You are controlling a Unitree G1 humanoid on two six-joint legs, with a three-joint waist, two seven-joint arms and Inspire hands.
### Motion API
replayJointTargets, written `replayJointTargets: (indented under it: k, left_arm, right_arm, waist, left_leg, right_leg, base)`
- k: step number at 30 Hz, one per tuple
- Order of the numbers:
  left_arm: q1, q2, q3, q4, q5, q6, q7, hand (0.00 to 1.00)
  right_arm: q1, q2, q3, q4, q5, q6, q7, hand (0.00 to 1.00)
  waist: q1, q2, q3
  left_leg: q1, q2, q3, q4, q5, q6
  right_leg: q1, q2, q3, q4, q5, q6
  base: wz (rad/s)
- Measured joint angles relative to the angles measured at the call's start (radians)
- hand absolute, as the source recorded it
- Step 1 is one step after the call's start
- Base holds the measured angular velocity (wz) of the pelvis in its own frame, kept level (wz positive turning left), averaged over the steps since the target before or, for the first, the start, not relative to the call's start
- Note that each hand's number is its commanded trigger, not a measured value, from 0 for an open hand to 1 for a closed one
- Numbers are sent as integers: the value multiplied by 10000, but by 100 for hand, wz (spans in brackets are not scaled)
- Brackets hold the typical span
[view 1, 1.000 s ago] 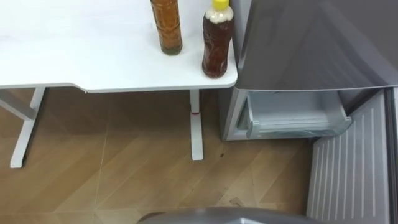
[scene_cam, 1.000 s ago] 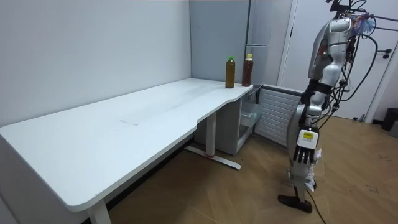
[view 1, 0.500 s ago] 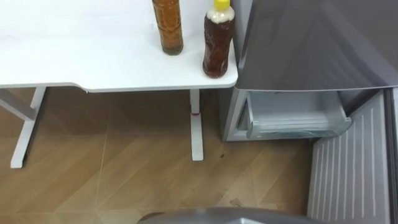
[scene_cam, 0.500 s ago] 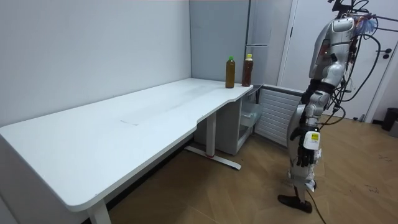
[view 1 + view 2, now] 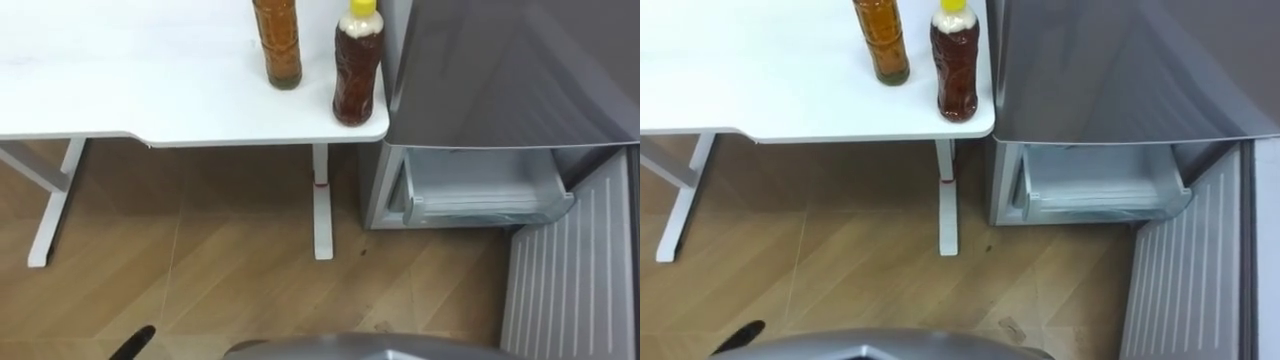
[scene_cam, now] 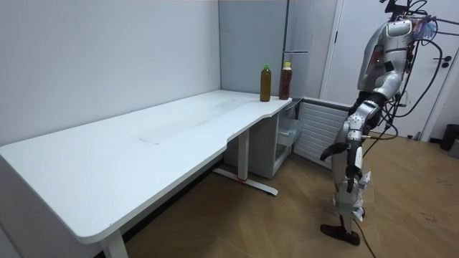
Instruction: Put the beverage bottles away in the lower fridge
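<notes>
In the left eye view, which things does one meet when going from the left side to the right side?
table leg → brown bottle → yellow-capped bottle → fridge drawer

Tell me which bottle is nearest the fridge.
The yellow-capped bottle at the table corner beside the fridge; the other bottle stands to its left, farther back.

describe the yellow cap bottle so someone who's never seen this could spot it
Find the white table and follow it to the corner beside the grey fridge, where two brown bottles stand. Take the yellow-capped bottle, closest to the fridge and the table edge; the other bottle stands farther from the fridge, its liquid lighter amber.
</notes>
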State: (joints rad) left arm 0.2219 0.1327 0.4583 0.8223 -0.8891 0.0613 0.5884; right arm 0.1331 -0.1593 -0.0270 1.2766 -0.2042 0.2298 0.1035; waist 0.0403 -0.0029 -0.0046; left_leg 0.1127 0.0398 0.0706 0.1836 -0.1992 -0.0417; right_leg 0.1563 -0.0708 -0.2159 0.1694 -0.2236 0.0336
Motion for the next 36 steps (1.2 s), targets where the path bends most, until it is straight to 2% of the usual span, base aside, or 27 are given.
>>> replayJointTargets:
  k: [4, 7, 9, 12, 15, 17, 19, 20, 22, 28, 31, 34, 36]
  left_arm:
    - [-6, 5, -1, -1325, 744, -480, 757, 0]
    - [-6, 47, -6, -2785, 1673, -836, 1584, 0]
    - [-17, 52, -8, -4225, 2189, -1085, 2074, 0]
    - [-41, 51, -4, -5865, 3088, -1264, 2353, 0]
    - [-106, 52, -14, -6999, 3967, -1344, 2452, 0]
    - [-110, 54, -98, -7827, 4140, -1347, 2467, 0]
    - [-158, 60, -335, -8678, 4353, -1418, 2283, 0]
    - [-166, 60, -378, -8816, 4432, -1419, 2210, 0]
    - [-176, 61, -546, -9429, 4861, -1421, 2004, 0]
    - [-258, 149, -982, -11012, 5109, -1465, 1168, 0]
    - [-592, 390, -1545, -11916, 5337, -1474, 387, 0]
    - [-824, 436, -2010, -12337, 5504, -1469, -310, 0]
    - [-1008, 446, -2332, -12605, 5487, -1402, -1051, 0]
  right_arm:
    - [150, -71, -1, -107, -131, -324, -49, 0]
    - [429, -67, 36, -407, -107, -478, -159, 0]
    - [418, -61, 33, -405, -117, -585, -176, 0]
    - [449, -63, 26, -407, -204, -653, -181, 0]
    - [416, -57, 14, -407, -236, -667, -206, 0]
    - [435, -55, 33, -390, -255, -700, -193, 0]
    - [439, -56, 52, -383, -249, -781, -120, 0]
    - [435, -52, 49, -384, -258, -794, -84, 0]
    - [314, -46, 51, -319, -303, -888, 114, 0]
    - [280, -9, 52, -230, -309, -918, 332, 0]
    - [283, -13, 51, -212, -310, -981, 534, 0]
    - [221, -12, 56, 1, -313, -976, 676, 0]
    - [208, -24, 53, 0, -401, -971, 922, 0]
  waist:
    - [161, 92, -20]
    - [197, 130, -45]
    - [199, 139, -46]
    - [198, 147, -47]
    - [161, 116, -47]
    - [108, 81, -32]
    - [60, -28, 27]
    - [39, 21, 4]
    - [-82, -14, 22]
    - [-274, -49, 49]
    - [-407, -14, 79]
    - [-461, 21, 102]
    - [-626, 33, 124]
  left_leg:
    - [-42, 3, -28, -58, -7, -8]
    - [-128, -2, -91, -36, -7, -7]
    - [-154, -8, -177, 26, -6, -7]
    - [-148, -10, -187, 54, -6, -7]
    - [-142, -15, -211, 46, -5, -7]
    - [-135, -21, -246, 45, -5, -7]
    - [-132, -42, -277, 39, -4, -6]
    - [-123, -42, -276, 41, -4, -6]
    - [-128, -42, -279, 48, -4, -6]
    - [-192, -49, -336, 90, -4, -6]
    - [-308, -59, -417, 140, -4, -7]
    - [-307, -65, -441, 131, -4, -7]
    - [-336, -66, -434, 140, -4, -7]
  right_leg:
    - [-114, 5, -26, 27, 2, -3]
    - [-127, 6, -61, 62, 9, -5]
    - [-97, 8, -77, 36, 9, -6]
    - [-81, 8, -56, 18, 7, -9]
    - [-86, 4, -51, 4, 7, -9]
    - [-63, 1, -76, -7, 7, -9]
    - [-15, -6, -122, -29, 5, -5]
    - [-6, -4, -111, -31, 5, -5]
    - [-3, -2, -118, -43, 3, -2]
    - [28, 0, -222, -116, 9, -4]
    - [14, 2, -311, -186, 25, -8]
    - [20, 1, -302, -189, 25, -8]
    - [-5, 2, -289, -193, 24, -7]
  base:
    - [0]
    - [5]
    - [8]
    - [-1]
    - [-1]
    - [4]
    - [8]
    - [0]
    - [0]
    - [5]
    - [8]
    - [0]
    - [0]
